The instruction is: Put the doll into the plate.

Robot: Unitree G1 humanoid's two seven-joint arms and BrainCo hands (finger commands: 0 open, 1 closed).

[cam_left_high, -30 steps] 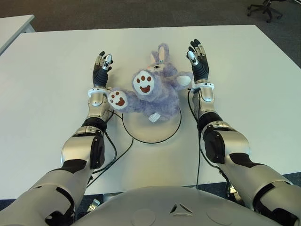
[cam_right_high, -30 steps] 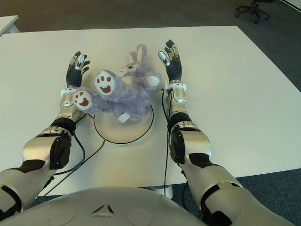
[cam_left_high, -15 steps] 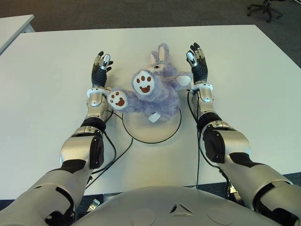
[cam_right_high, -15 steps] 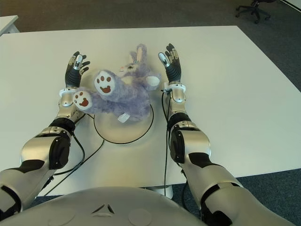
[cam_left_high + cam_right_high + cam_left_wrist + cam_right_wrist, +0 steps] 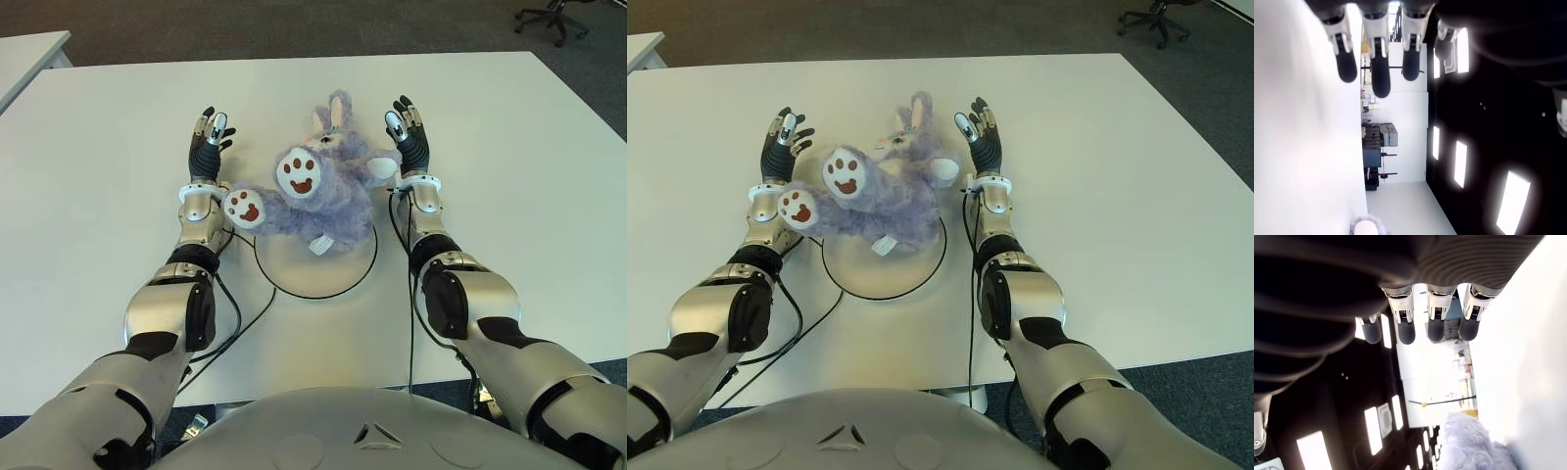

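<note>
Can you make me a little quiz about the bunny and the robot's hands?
1. True or false: the left hand is squeezing the purple bunny doll.
2. Where does the doll lie? A) wholly off the plate; B) partly over the plate's far edge; C) on the floor.
3. Fill in: the right hand shows beside the doll with its fingers ____.

Key: 1 false, both hands are open and hold nothing, one on each side of the doll. 2 B, its body overlaps the black-rimmed plate while its head reaches past it onto the white table. 3 open.

Office: grey carpet (image 5: 245, 24); swivel chair (image 5: 552, 18); white table (image 5: 88, 196); ceiling panel lights (image 5: 1459, 164)
</note>
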